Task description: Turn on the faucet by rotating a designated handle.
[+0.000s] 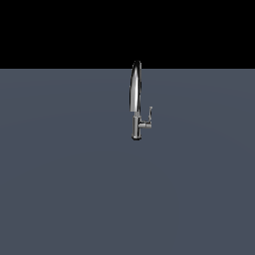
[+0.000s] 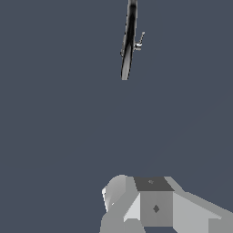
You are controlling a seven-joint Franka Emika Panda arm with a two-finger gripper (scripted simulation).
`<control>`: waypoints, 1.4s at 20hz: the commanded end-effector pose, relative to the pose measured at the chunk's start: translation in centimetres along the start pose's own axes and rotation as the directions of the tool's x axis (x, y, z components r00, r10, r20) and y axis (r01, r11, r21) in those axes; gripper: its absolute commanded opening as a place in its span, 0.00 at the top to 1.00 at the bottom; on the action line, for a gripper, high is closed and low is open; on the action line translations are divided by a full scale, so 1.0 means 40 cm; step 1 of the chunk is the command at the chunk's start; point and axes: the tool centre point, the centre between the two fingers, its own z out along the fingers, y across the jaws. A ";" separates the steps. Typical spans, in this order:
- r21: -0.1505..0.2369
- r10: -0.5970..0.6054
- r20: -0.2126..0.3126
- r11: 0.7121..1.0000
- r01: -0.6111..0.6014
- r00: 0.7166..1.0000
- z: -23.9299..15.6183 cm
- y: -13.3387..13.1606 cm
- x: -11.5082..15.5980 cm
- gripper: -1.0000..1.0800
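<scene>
Handle [image 2: 139,42] lies well ahead of the tool [image 2: 150,205], a short stub off the faucet [image 2: 129,43] base, tip upturned; the tool's grip state cannot be told.

A chrome faucet [image 2: 129,41] stands alone on a flat grey-blue floor [image 2: 54,113], its slim handle [image 2: 139,42] jutting from one side. The robot's grey gripper [image 2: 157,207] sits well apart from it; its fingers are not clearly visible.
</scene>
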 end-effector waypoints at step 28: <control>0.191 0.199 0.223 0.951 -0.243 0.954 0.047 0.001 0.251 1.00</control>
